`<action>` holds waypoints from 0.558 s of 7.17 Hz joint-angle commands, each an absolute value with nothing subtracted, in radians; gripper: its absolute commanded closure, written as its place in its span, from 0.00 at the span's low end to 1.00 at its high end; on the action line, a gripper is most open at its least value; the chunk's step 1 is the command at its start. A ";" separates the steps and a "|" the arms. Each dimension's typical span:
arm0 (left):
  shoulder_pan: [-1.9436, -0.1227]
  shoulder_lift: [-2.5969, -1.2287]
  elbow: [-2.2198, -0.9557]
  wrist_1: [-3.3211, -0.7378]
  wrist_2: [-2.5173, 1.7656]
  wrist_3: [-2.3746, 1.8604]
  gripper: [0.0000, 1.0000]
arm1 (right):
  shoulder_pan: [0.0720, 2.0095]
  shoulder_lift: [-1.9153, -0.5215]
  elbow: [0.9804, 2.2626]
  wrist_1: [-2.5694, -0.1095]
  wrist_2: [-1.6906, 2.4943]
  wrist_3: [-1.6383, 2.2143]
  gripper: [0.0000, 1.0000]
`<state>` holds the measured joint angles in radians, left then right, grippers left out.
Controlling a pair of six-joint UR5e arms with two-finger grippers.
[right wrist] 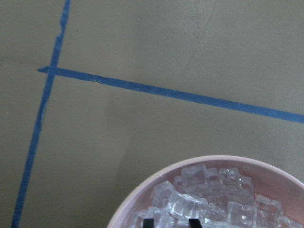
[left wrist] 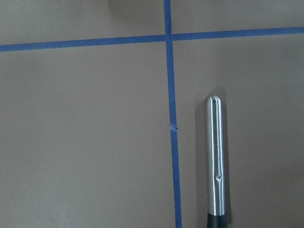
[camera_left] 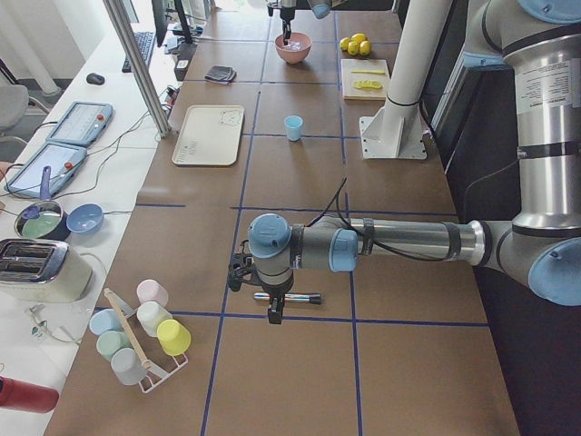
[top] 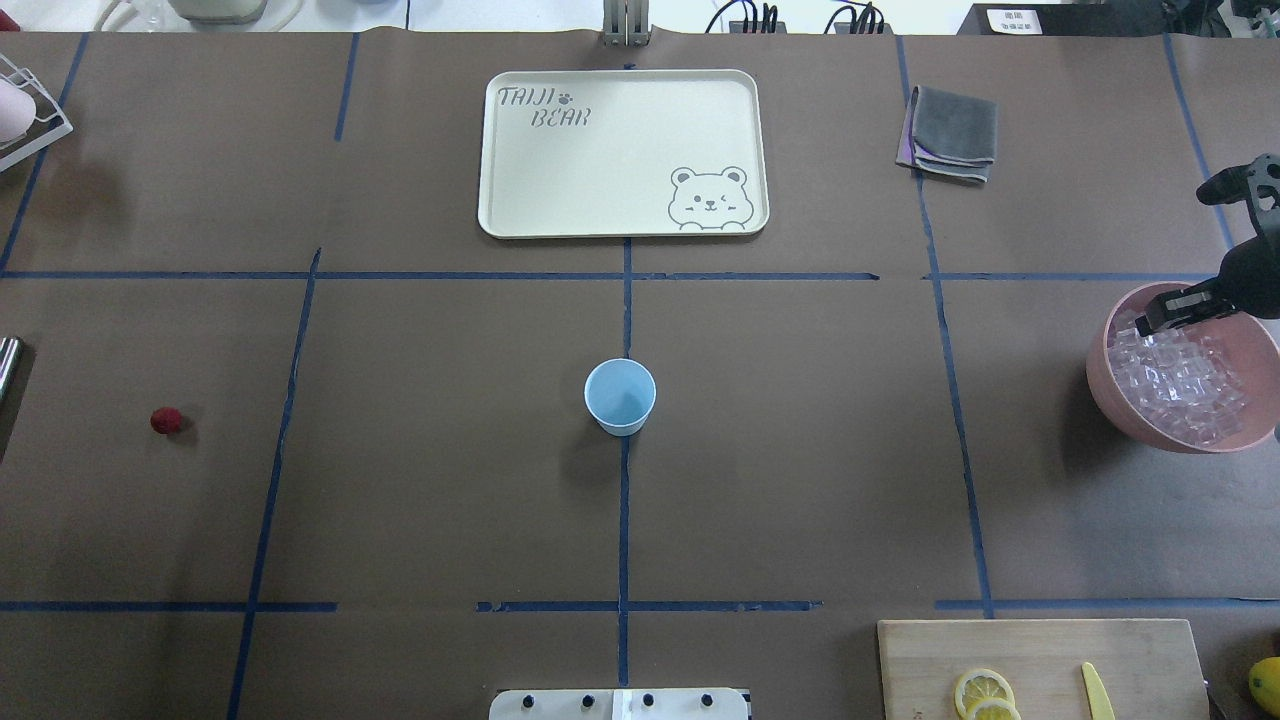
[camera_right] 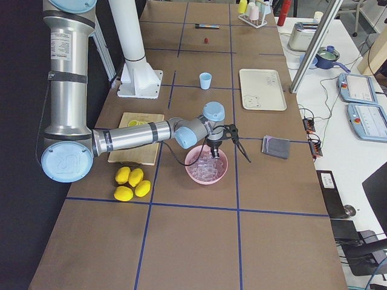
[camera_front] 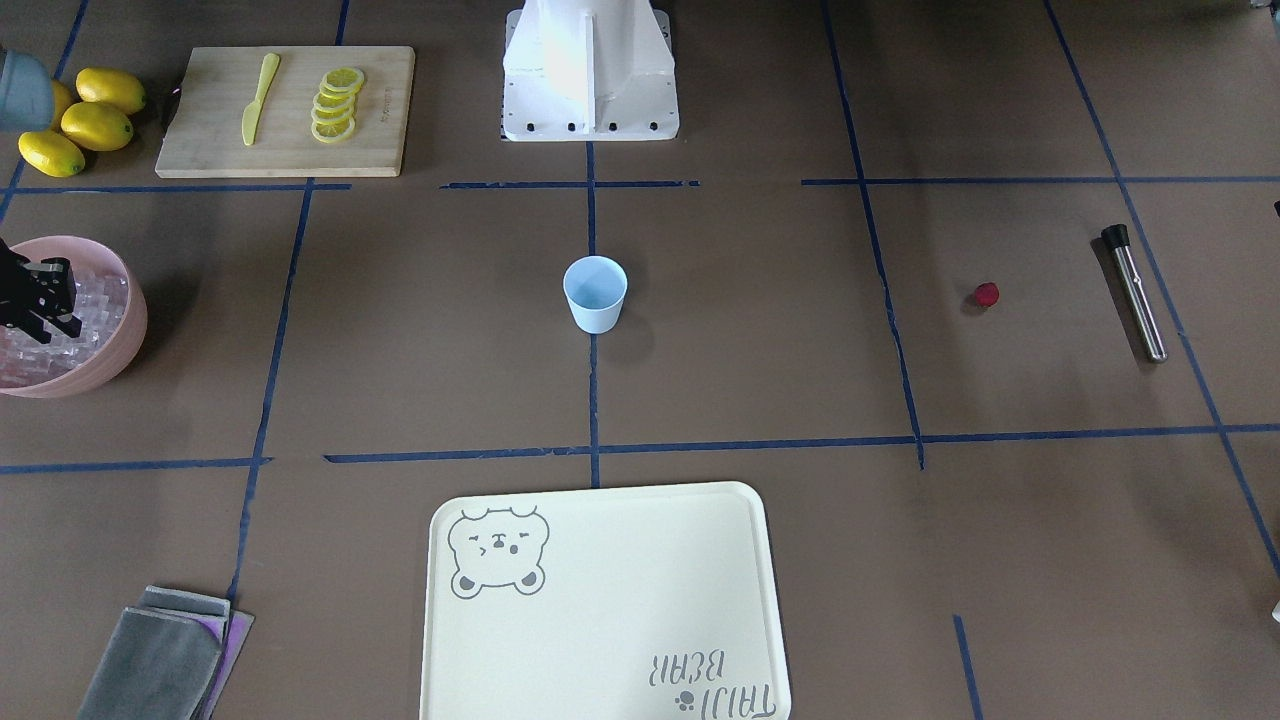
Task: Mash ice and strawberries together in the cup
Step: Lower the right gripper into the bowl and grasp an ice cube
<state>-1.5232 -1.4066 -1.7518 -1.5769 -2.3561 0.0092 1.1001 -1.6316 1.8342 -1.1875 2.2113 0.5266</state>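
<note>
Right wrist-mounted, right jaws parted above ice [right wrist: 209, 194], tips cropped, left jaws' state unclear.

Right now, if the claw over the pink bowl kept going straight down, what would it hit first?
The right gripper points down into the pink bowl, so it would most likely meet the ice heaped there first, before the bowl itself.

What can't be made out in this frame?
Right gripper: jaws above the ice; wrist view's bottom edge cuts them, so a grip is unclear.
Left gripper: side view only, too small; jaws unreadable.
Muddler: overhead's left edge cuts it off.
Strawberry: too small for detail.
</note>
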 commanded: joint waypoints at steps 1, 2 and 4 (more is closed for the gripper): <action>-1.523 -1.407 -1.752 -1.577 -2.355 0.009 0.00 | 1.115 -1.599 1.917 -1.196 2.215 0.535 0.97; -1.523 -1.407 -1.752 -1.577 -2.356 0.009 0.00 | 1.114 -1.507 1.924 -1.283 2.214 0.567 0.97; -1.523 -1.410 -1.755 -1.577 -2.356 0.008 0.00 | 0.981 -1.366 1.919 -1.339 2.154 0.740 0.98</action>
<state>-1.5232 -1.4077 -1.7535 -1.5770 -2.3560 0.0082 1.0619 -1.4509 1.9193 -1.3082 2.1944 0.6360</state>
